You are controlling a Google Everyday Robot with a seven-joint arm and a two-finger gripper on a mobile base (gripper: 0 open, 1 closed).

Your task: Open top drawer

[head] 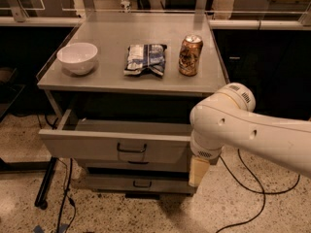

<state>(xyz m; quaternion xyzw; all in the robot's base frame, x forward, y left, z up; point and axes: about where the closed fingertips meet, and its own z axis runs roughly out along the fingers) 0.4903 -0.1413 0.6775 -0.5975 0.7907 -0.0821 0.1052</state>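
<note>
The top drawer (92,147) is a wide grey metal front, pulled out from the cabinet, with a dark pull handle (131,149) at its centre. A strip of its grey inside (131,126) shows behind the front. My gripper (198,172) hangs below the white arm (243,130) at the drawer's right end, beside the front and apart from the handle. Most of the gripper is hidden by the arm's round joint.
On the cabinet top stand a white bowl (77,57), a crumpled snack bag (145,58) and a brown drink can (190,55). Two lower grey drawers (138,182) are shut. Black cables (243,178) lie on the speckled floor at right, and a dark stand leg (46,188) at left.
</note>
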